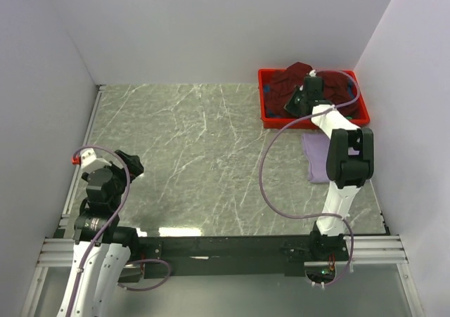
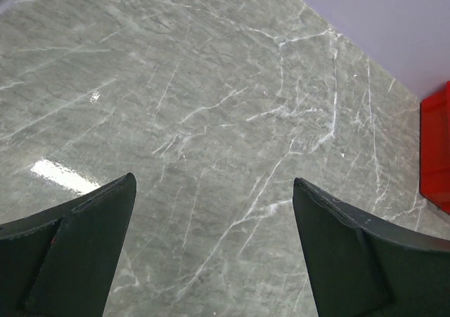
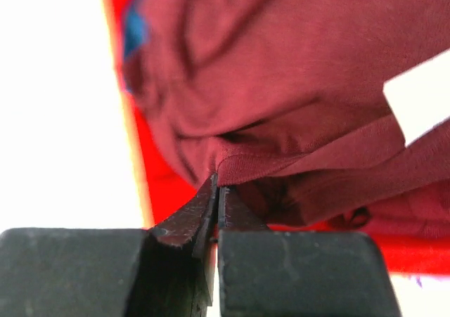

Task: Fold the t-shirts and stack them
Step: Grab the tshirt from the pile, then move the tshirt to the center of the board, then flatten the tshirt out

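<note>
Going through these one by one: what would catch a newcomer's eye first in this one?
The red bin in the far right corner, heaped with a maroon t-shirt, stands out against the grey marble table. The right gripper is shut on that shirt's ribbed edge, and a lavender t-shirt lies on the table just in front of the bin. The left gripper hangs open over bare marble at the near left.

Top cam sits high behind the arm bases looking down over the whole marble table, left wrist cam hangs low over it, catching an edge of the red bin the top view also sees, and right wrist cam is jammed right up against the maroon shirt inside it.
</note>
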Controlling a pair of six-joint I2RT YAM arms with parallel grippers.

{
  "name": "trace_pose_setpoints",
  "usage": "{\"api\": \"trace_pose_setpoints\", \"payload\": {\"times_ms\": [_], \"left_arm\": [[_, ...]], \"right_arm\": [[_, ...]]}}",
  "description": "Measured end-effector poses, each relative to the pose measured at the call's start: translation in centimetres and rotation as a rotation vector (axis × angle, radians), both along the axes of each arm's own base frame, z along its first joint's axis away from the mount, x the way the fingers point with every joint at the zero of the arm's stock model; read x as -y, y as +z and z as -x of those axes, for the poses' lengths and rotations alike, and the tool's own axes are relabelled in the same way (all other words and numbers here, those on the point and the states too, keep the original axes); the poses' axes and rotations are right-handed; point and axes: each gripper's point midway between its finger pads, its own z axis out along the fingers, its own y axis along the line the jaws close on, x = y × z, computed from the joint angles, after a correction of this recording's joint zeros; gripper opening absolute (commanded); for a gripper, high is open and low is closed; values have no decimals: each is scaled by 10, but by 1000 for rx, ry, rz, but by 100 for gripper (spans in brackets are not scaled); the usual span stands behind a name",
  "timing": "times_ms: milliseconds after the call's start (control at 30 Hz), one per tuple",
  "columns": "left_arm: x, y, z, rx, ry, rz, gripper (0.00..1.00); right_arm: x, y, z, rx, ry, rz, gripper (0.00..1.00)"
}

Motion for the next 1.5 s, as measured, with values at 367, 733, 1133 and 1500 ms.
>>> {"api": "trace_pose_setpoints", "payload": {"times_ms": [367, 733, 1133, 1500], "left_arm": [[0, 6, 2, 30, 0, 2, 99], [-4, 18, 8, 90, 20, 5, 99], [10, -15, -11, -64, -5, 82, 92], [59, -84, -27, -370, -167, 198, 81]], "right_arm": [[-159, 176, 57, 334, 259, -68, 0], [-414, 252, 226, 457, 820, -192, 59], [-278, 67, 201, 91, 755, 206, 55], [-253, -21, 269, -137, 908, 278, 49]]}}
